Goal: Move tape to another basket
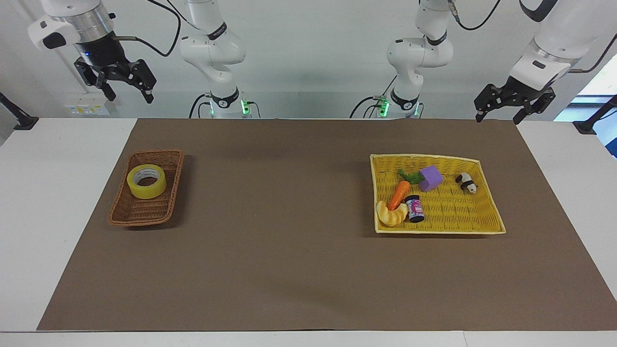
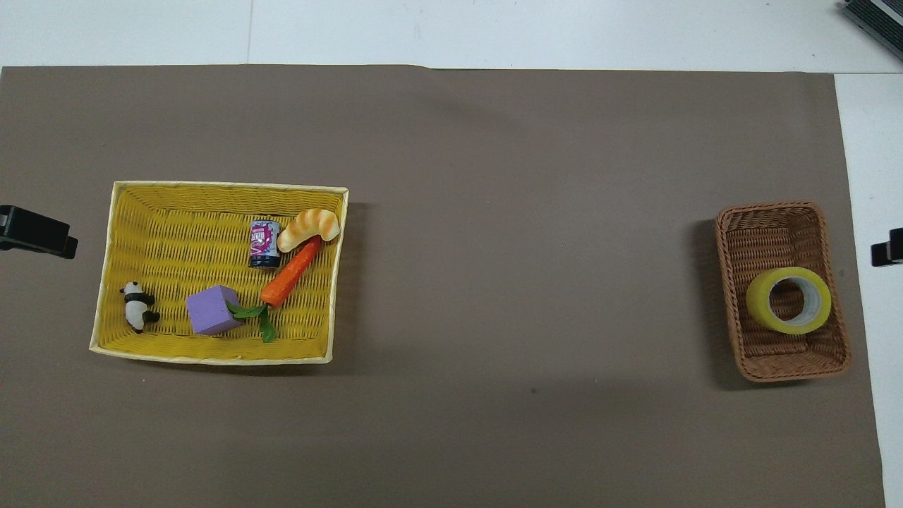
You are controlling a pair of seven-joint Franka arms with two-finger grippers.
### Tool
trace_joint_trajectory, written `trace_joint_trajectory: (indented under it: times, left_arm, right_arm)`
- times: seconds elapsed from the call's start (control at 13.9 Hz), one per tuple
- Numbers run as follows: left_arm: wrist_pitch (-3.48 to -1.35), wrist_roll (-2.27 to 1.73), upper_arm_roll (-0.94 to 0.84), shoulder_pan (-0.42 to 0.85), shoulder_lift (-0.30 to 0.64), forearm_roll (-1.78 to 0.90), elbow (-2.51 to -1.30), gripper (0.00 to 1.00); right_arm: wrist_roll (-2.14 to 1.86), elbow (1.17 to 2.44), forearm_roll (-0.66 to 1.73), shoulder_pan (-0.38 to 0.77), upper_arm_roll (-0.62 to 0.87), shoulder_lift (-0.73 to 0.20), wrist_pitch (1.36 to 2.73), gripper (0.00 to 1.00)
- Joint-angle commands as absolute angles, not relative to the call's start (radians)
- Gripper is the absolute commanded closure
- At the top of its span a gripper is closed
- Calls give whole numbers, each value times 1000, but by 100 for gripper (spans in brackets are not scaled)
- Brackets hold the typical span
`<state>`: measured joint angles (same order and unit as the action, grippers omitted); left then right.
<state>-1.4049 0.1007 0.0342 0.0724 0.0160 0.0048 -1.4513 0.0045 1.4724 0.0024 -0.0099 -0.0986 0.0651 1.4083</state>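
Tape (image 1: 146, 181) lies flat in the brown basket (image 1: 133, 211) at the right arm's end of the table, in the half of that basket nearer to the robots, hole facing up. On my screen I see the brown mat (image 1: 289, 250) covering most of the table, with the basket sitting near its edge. Well apart from it, toward the left arm's end, sits the yellow basket (image 1: 462, 217), and inside I make out a carrot (image 1: 399, 194), a purple block (image 1: 430, 178), a small panda (image 1: 466, 182), a little can (image 1: 414, 208) and a toy croissant (image 1: 391, 214); the croissant touches the carrot's tip, with the can just beside both.

My right gripper (image 1: 127, 92) hangs high at the table's side, beside the brown basket, fingers spread, holding nothing. My left gripper (image 1: 497, 115) hangs over the mat's side at its own end, also spread wide and holding nothing.
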Motion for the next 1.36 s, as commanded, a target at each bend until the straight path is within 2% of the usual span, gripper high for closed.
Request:
trace_joint_trajectory:
  times: [0.0, 1.29]
  left_arm:
    - [-1422, 104, 44, 78, -11, -6, -1485, 0]
    - [-1413, 107, 44, 80, -12, -3, -1488, 0]
  right_arm:
    - [18, 1497, 26, -26, -94, 84, 1397, 0]
    - [-35, 1500, -17, -17, -86, 86, 1397, 0]
